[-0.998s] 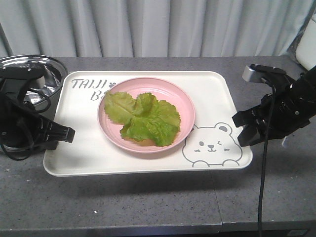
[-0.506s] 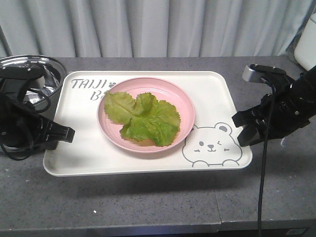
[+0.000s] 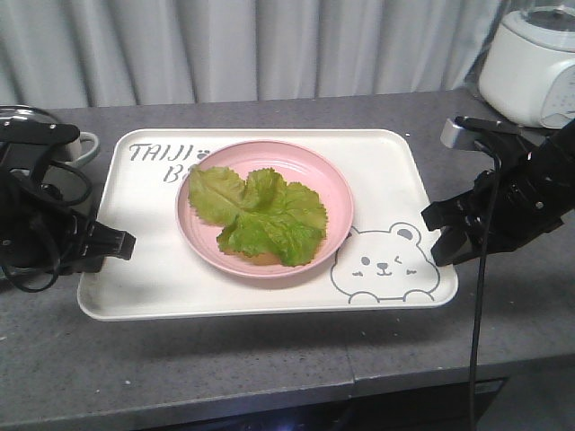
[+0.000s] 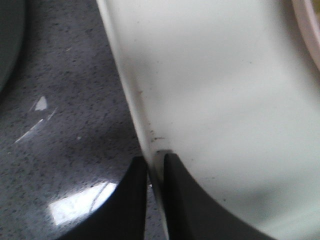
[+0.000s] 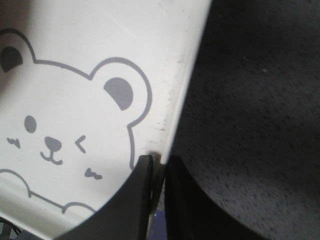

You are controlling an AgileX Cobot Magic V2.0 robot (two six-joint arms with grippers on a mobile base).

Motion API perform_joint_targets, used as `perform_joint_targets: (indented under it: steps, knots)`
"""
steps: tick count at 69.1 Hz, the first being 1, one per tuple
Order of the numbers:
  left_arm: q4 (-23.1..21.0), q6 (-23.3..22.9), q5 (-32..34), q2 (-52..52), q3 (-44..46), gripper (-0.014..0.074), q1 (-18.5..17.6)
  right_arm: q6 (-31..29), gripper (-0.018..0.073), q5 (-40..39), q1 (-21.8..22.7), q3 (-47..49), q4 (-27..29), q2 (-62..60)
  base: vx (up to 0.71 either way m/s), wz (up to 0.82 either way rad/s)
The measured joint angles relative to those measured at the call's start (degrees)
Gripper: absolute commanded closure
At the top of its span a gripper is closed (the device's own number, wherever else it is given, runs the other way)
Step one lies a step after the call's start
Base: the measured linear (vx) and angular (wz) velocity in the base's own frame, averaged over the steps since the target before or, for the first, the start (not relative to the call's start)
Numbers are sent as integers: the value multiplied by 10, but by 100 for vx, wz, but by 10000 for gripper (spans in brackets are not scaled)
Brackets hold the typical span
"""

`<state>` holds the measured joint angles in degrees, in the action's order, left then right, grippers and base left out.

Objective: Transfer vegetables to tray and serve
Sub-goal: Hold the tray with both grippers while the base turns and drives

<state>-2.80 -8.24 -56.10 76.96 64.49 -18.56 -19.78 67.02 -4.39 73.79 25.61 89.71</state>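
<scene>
The cream-white tray (image 3: 395, 180) with the bear drawing hangs level over the grey counter, held at both short sides. On it stands a round pink plate (image 3: 337, 193) carrying the green lettuce vegetables (image 3: 260, 215). My left gripper (image 3: 121, 244) is shut on the tray's left rim; the left wrist view shows the rim (image 4: 140, 115) pinched at the left gripper (image 4: 156, 165). My right gripper (image 3: 437, 220) is shut on the right rim beside the bear; in the right wrist view the tray (image 5: 100, 45) edge runs into the right gripper (image 5: 159, 162).
A white kitchen appliance (image 3: 530, 67) stands at the back right of the counter (image 3: 269, 359). A steel pot's rim (image 3: 27, 115) shows at the far left behind my left arm. A grey curtain hangs behind. The counter's front edge runs just below the tray.
The whole background has slid left and up: the pot has nearly left the view and the white appliance has come in at the right. Tray, plate and both grippers keep their hold.
</scene>
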Motion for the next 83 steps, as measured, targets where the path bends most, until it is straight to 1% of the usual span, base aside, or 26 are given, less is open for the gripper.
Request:
perform_joint_targets:
  steps: [83]
  knots:
    - [0, 0, 0, 0, 0, 602, 0, 0, 562, 0, 0, 0, 0, 0, -6, -53]
